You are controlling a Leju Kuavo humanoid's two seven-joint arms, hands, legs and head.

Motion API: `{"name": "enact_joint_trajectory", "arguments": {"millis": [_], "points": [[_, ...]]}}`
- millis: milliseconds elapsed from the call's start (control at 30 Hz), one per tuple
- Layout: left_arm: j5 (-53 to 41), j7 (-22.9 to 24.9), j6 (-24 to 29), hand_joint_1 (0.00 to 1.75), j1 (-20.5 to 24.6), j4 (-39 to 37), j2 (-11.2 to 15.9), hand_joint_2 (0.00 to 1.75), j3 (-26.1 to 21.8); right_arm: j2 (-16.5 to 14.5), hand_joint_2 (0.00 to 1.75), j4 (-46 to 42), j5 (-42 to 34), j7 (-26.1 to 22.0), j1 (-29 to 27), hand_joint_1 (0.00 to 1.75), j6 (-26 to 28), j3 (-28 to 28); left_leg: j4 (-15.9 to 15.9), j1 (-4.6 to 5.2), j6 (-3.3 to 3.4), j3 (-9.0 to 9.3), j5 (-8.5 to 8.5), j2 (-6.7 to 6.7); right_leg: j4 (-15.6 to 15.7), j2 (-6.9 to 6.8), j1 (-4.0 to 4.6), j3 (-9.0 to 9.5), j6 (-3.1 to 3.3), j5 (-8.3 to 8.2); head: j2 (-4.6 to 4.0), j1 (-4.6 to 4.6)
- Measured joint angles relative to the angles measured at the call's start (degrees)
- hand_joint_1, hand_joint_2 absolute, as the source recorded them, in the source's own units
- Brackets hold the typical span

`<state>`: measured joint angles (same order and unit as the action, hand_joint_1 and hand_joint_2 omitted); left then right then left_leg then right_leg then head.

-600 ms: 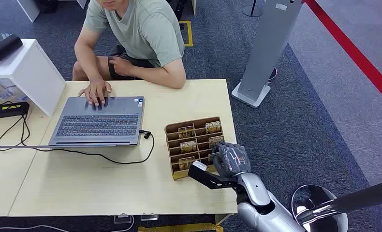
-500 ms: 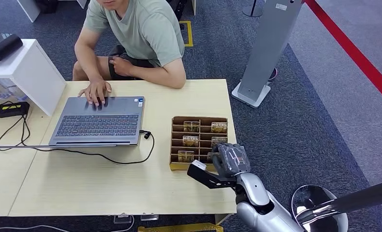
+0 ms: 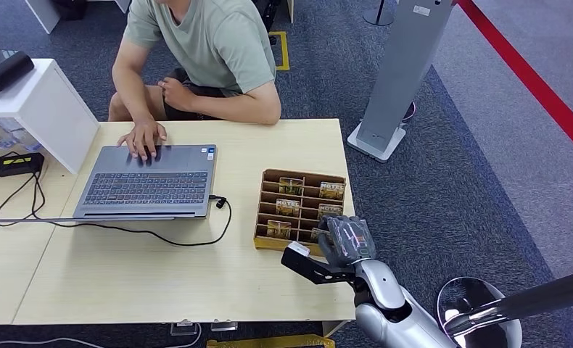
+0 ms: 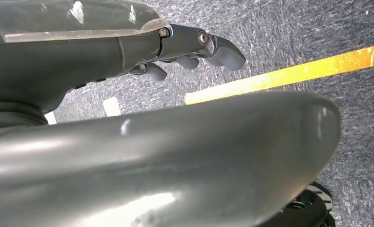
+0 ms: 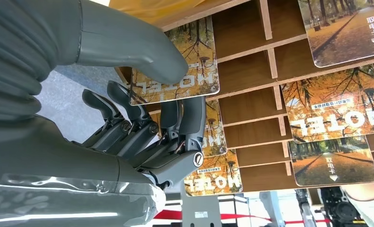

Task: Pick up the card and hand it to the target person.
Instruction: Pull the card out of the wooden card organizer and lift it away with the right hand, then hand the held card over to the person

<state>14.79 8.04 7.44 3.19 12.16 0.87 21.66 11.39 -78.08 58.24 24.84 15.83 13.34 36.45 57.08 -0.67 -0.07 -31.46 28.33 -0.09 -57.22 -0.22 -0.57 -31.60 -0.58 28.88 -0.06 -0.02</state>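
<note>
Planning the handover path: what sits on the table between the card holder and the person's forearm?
In the head view, only bare tabletop lies between the card holder and the person's forearm; the laptop sits off to the side.

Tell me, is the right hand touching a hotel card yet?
Touching. In the right wrist view the right hand pinches a hotel card, thumb on its face, fingers behind.

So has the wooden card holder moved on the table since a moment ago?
Yes. The card holder has swung from skewed to nearly square with the table edge, its far end shifting toward the robot's right.
</note>
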Motion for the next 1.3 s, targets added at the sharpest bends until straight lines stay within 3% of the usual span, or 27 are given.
{"name": "enact_joint_trajectory", "arguments": {"millis": [233,567,800,1000,1133,1300], "points": [[0.59,0.0,-0.6,0.0,0.01,0.0,0.0,0.0,0.1,-0.15,1.75,-2.91,-0.41,-1.26,2.77,1.68,-0.16,0.36,0.0,0.0,0.0,-0.02,-0.01,0.0,-0.02,0.01,0.0,-0.01,-0.01,-0.02,-0.01,0.02],[1.08,-1.59,-0.84,0.0,0.23,-0.01,0.07,0.0,1.57,-3.14,1.75,-4.63,-8.42,-4.67,18.4,1.68,-0.09,3.34,0.0,0.0,-0.05,-0.07,-0.05,0.0,-0.05,0.01,0.0,-0.03,-0.02,-0.05,0.0,0.02],[0.63,-1.73,-1.11,0.0,0.69,-0.01,0.09,0.0,3.02,-9.02,1.75,5.49,-12.62,-8.12,28.83,1.68,1.03,7.13,-0.01,-0.01,-0.05,-0.13,-0.06,-0.01,-0.07,-0.01,0.01,-0.07,-0.02,-0.04,0.0,-0.04],[0.79,-1.78,-1.42,0.0,1.04,-0.01,0.29,0.0,4.08,-13.54,1.75,16.14,-14.71,-10.75,33.03,1.68,3.02,9.37,0.0,-0.01,-0.05,-0.14,-0.06,-0.02,-0.07,-0.03,0.01,-0.07,-0.02,-0.04,-0.01,0.04],[1.19,-1.82,-2.15,0.0,0.97,-0.17,0.47,0.0,4.29,-15.86,1.75,22.21,-14.95,-11.35,34.02,0.0,3.75,10.62,0.0,-0.01,-0.04,-0.15,-0.06,-0.02,-0.06,-0.03,0.0,-0.08,-0.02,-0.04,-0.01,0.07],[2.06,-0.71,-2.08,0.0,0.83,-0.46,0.71,0.0,4.54,-16.86,1.75,25.81,-15.5,-11.2,34.38,0.0,4.25,11.71,0.0,-0.01,-0.05,-0.14,-0.06,-0.02,-0.06,-0.02,0.01,-0.1,-0.02,-0.04,0.0,0.02]]}}
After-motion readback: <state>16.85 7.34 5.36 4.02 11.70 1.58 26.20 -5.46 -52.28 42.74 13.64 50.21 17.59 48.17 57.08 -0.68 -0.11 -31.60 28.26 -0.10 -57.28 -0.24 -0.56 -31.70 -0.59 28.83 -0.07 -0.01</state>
